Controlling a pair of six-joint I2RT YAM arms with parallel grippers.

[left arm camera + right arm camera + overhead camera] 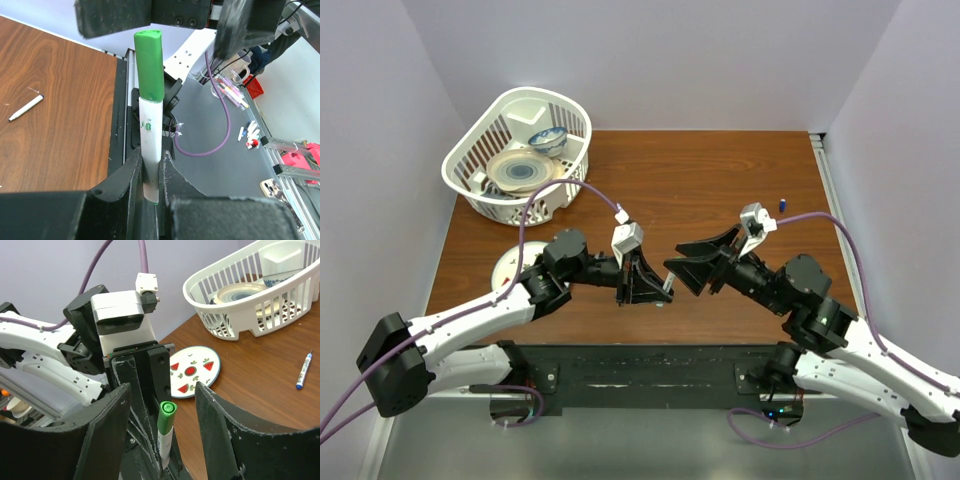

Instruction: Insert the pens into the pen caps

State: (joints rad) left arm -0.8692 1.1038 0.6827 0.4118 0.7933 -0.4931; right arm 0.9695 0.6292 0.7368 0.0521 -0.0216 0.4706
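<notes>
Apparently the first capping is almost done. The left tool [151,167] is narrow and clamps a pen [151,130] level by its rear body, toward 6 o'clock of the worktop [720,170] in the top view. A green cap [150,65] sits on the front end of the pen. The right tool [161,390] stands wide, astride the cap. I think it does not touch the cap, but the views are too steep to be sure. Whether the cap is pressed fully home I cannot tell.

A second pen [26,107] lies bare at 9 o'clock in the left wrist view. A third pen [303,370], with a blue end, lies at 3 o'clock in the right wrist view.

The next move, I judge, calls for a straight push along the pen if the cap is loose. Otherwise this pen should be laid down and another one fetched.
</notes>
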